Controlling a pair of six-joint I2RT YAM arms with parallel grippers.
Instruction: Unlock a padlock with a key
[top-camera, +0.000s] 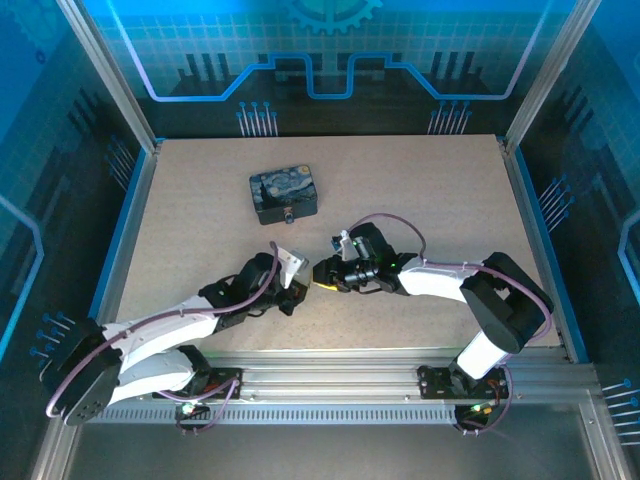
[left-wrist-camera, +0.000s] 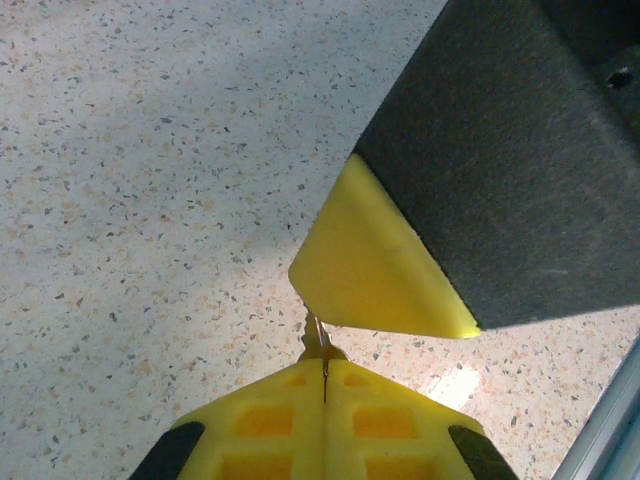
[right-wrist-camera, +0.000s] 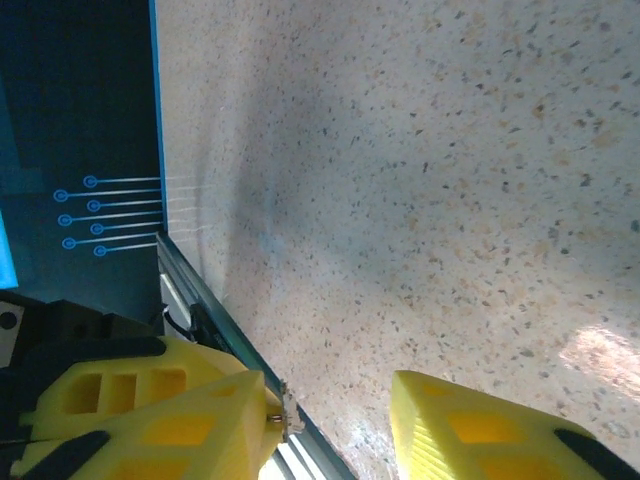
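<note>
My left gripper is shut on the key, and a thin metal sliver pokes out beyond its yellow tips. A yellow finger of the right gripper hangs just over the key's tip. In the right wrist view the key's toothed blade stands beside the inner face of one finger, and my right gripper is partly open and closing. From above, the two grippers meet tip to tip near mid-table. A tiny object, likely the padlock, lies at the near edge of the tin.
The dark tin with the night-sky print lies at the back centre-left of the speckled table. A metal rail runs along the near edge. Blue panels wall in the sides and back.
</note>
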